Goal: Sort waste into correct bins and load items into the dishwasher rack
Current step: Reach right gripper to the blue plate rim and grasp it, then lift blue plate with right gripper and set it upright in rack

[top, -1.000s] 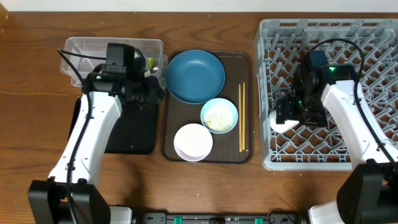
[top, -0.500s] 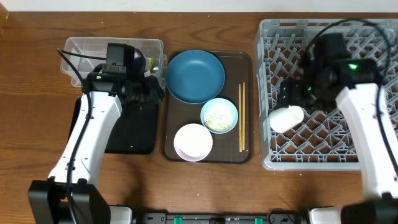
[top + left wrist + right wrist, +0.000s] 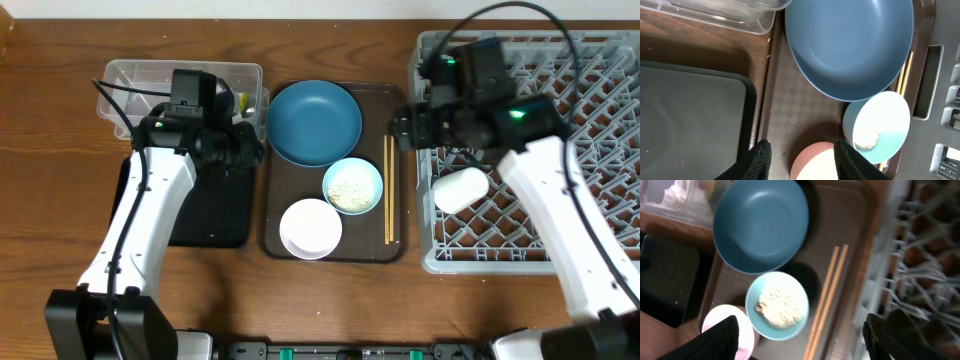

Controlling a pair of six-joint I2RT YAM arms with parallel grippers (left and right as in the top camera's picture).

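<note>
The dark-blue plate [image 3: 313, 122], the light-blue bowl [image 3: 352, 185] holding rice, the white bowl [image 3: 310, 228] and the chopsticks [image 3: 389, 188] sit on the brown tray [image 3: 280, 245]. A pale cup [image 3: 460, 188] lies on its side in the grey rack [image 3: 530, 60]. My left gripper [image 3: 245, 148] is open and empty above the tray's left edge, with the white bowl [image 3: 817, 162] below its fingers [image 3: 802, 160]. My right gripper [image 3: 400, 128] is open and empty over the tray's right side, above the chopsticks [image 3: 827, 300] and the bowl of rice [image 3: 777, 305].
The clear tub [image 3: 180, 90] at the back left holds a white napkin [image 3: 680, 195] and something yellow. The black tray [image 3: 210, 205] lies in front of it, under my left arm. The rack's wall [image 3: 920, 255] is close to my right gripper.
My right gripper let go of the pale cup, which now lies in the rack, and moved up and left to the tray's right side. The left arm has not moved.
</note>
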